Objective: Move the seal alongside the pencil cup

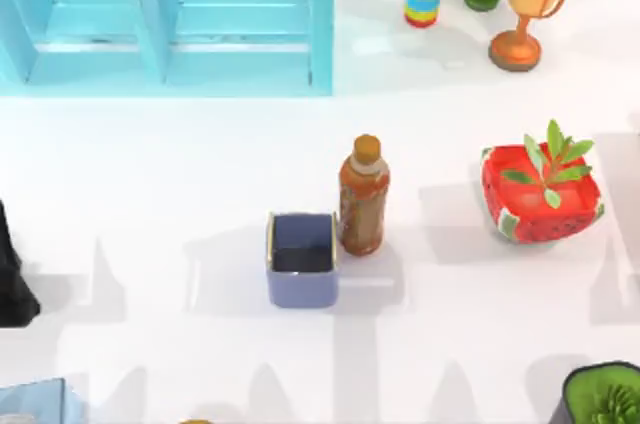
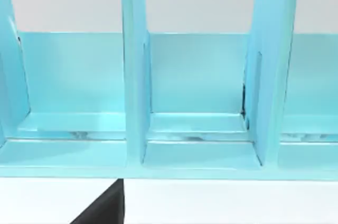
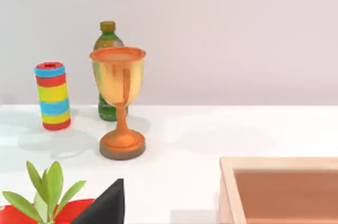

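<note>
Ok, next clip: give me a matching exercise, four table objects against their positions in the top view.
1. periwinkle-blue square pencil cup
2. amber bottle with tan cap
3. red watermelon-patterned planter
4. orange goblet

a. back right corner
b. centre, touching the cup's right side
c. right of the bottle, apart
d. centre, left of the bottle

Pairs: 1-d, 2-b, 3-c, 4-a

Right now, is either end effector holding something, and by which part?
It cannot be told: a part of the left arm sits at the top view's left edge, away from the cup.
</note>
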